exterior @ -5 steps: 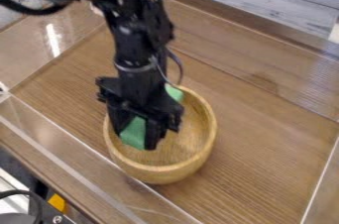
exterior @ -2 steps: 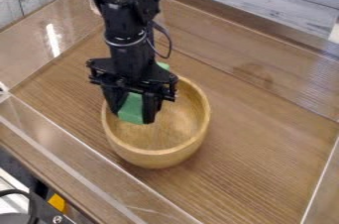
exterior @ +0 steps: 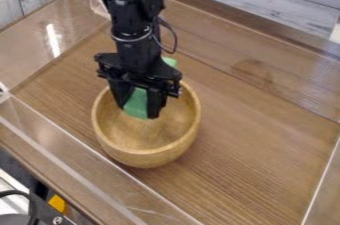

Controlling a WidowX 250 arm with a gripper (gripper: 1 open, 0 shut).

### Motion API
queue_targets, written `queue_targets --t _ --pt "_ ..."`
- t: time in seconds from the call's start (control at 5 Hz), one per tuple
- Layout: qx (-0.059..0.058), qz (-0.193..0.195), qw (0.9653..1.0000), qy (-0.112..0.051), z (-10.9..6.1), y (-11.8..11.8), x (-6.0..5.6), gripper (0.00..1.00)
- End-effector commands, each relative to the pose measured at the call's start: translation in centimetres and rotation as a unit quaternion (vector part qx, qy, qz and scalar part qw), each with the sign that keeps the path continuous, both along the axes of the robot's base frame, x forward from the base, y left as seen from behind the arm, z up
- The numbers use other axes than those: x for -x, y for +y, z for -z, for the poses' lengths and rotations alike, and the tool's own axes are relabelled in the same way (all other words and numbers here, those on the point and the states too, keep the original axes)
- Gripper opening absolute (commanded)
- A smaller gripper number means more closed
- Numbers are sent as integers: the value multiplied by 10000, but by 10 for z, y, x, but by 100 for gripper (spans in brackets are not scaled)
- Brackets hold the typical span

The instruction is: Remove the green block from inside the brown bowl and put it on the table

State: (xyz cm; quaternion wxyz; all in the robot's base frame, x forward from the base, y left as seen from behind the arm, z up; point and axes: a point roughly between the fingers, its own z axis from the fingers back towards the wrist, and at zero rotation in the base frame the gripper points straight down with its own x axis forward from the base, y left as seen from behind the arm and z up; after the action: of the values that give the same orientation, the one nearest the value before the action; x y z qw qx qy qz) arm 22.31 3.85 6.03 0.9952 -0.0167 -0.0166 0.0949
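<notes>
The gripper (exterior: 142,103) points down into the bowl (exterior: 146,139). Its jaws clamp the block (exterior: 143,102). The bowl sits on the desk (exterior: 253,80).

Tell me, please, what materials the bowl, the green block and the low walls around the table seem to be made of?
Brown bowl: probably wood, light matte finish with faint grain. Green block: unclear, perhaps painted wood or plastic; plain matte green. Low walls: likely clear plastic, since they are see-through and show bright glare.
</notes>
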Motion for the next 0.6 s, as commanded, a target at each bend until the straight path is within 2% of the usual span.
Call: queue_targets --t 0.0,0.4 --pt "-31 42 9998 -189 -4 7 -9 0" --pt "-16 199 9996 -223 3 11 -12 0"
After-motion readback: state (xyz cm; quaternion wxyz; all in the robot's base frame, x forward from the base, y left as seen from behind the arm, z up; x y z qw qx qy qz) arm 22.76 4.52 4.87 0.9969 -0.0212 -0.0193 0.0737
